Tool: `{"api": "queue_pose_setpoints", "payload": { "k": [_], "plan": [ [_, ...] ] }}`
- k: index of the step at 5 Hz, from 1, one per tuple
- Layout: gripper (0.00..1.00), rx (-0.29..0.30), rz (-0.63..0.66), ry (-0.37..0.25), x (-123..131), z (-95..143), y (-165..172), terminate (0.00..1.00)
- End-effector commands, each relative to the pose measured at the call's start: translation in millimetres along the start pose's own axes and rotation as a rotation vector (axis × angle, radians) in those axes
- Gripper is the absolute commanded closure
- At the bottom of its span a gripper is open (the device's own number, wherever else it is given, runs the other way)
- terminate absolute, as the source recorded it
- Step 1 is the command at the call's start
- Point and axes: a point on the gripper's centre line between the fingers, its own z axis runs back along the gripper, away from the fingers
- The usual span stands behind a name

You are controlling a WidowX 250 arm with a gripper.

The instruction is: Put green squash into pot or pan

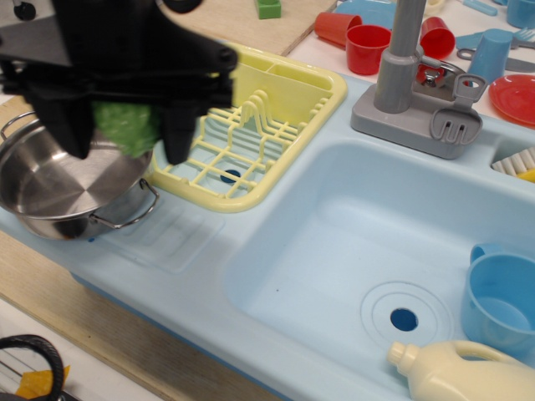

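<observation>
My black gripper (pixel 125 134) is shut on the light green bumpy squash (pixel 127 127) and holds it in the air over the right part of the shiny steel pot (pixel 58 188). The pot stands at the left end of the light blue sink unit, with a wire loop handle (pixel 134 213) toward the front right. The gripper's wide black body hides the pot's far rim and the upper part of the squash.
A yellow dish rack (pixel 251 134) stands just right of the pot. The blue sink basin (pixel 368 251) holds a blue cup (pixel 501 301) and a cream bottle (pixel 468 376). A grey faucet (pixel 410 83), red cups (pixel 368 42) and a green cube (pixel 268 8) are behind.
</observation>
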Motion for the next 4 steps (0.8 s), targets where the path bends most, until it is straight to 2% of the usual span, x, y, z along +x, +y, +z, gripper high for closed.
{"api": "queue_pose_setpoints", "payload": {
  "k": [1,2,3,4],
  "plan": [
    [1.00,-0.011,0.031,0.022,4.8,-10.7,24.7,0.00],
    [1.00,-0.025,0.029,0.030,1.0,-18.3,30.9,0.00],
    [0.00,-0.091,-0.025,0.086,2.8,-25.8,32.6,0.00],
    [0.00,-0.091,-0.025,0.086,2.8,-25.8,32.6,0.00]
  ]
}}
